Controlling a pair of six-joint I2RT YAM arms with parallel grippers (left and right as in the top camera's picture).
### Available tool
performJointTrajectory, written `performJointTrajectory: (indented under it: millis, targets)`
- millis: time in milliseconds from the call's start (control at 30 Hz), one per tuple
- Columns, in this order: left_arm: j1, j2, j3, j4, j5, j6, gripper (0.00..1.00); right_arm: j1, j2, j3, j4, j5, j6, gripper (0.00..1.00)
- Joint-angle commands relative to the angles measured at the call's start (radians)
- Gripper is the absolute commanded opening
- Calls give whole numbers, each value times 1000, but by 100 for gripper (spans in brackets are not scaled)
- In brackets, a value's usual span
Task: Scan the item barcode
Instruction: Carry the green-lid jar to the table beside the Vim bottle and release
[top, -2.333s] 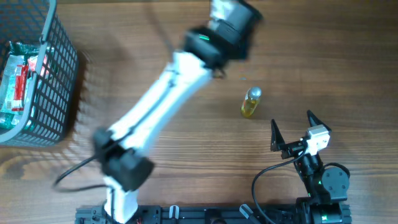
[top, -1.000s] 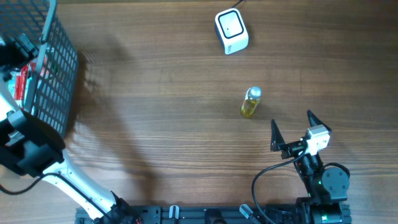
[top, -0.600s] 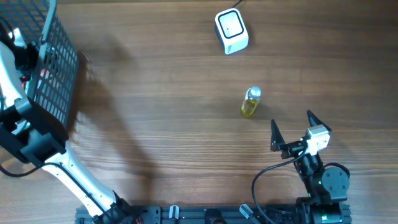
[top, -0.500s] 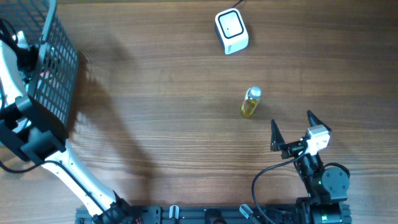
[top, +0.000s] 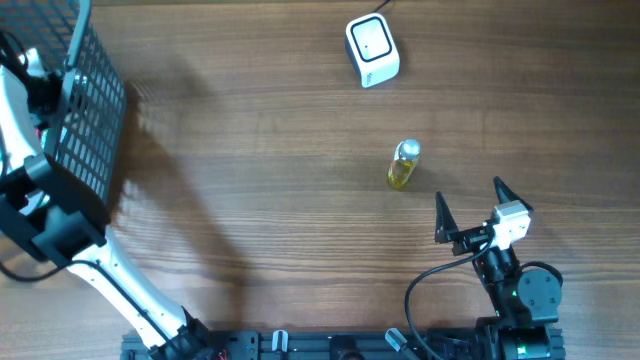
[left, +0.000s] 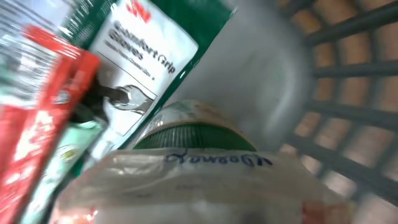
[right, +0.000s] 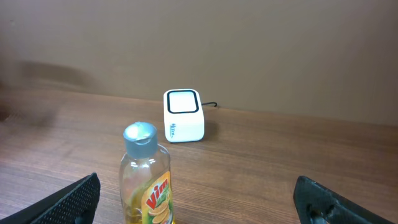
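**Picking from the basket: secure the item before lifting**

At the far left, the dark wire-mesh basket (top: 95, 110) holds the goods, and the white left arm (top: 18, 120) reaches down into it. The left gripper itself is hidden by the mesh, and its wrist camera shows no fingers, so I cannot tell how wide or narrow it is, or whether it is gripping. That camera sits right over a green-capped container in cloudy plastic wrap (left: 196, 134), probably the item to be scanned. It lies against a green-and-white glove packet (left: 149, 56), with a red foil packet (left: 43, 124) beside that.

A good pick would grip the container's firm body, not the loose wrap, and lift it straight up, clear of the packets and the basket wall.

Across the wooden table (top: 250, 200), the white box scanner (top: 372, 50) faces up, well apart from the basket. A small yellow bottle with a silver cap (top: 403, 165) stands nearer the right side. The right gripper (top: 468, 190) rests with its jaws spread wide, holding nothing.
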Motion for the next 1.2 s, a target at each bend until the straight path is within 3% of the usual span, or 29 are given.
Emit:
performJointTrajectory:
  millis: [0, 167, 300, 433, 567, 700, 900, 1100, 1167]
  targets:
    - [3, -240, 12, 33, 16, -1, 52, 2, -5, -1, 3, -10, -12, 100]
    - [1, -464, 12, 73, 20, -40, 50, 2, -5, -1, 3, -10, -12, 100]
    - [-39, -592, 12, 35, 117, -97, 48, 2, -5, -1, 3, -10, -12, 100]
    - [-181, -655, 12, -82, 124, -109, 47, 2, -5, -1, 3, -10, -12, 100]
    - [-396, -640, 10, -230, 124, -109, 47, 2, -5, -1, 3, -10, -12, 100]
    - [-611, -593, -10, -283, 109, -105, 47, 2, -5, -1, 3, -10, -12, 100]
    - [-910, -496, -153, -241, -76, -105, 49, 2, -5, -1, 3, -10, -12, 100]
    - [-1054, -433, -368, -64, -75, -103, 48, 2, -5, -1, 3, -10, -12, 99]
    - [-1096, -425, -461, 32, -75, -156, 48, 2, -5, -1, 3, -10, -12, 100]
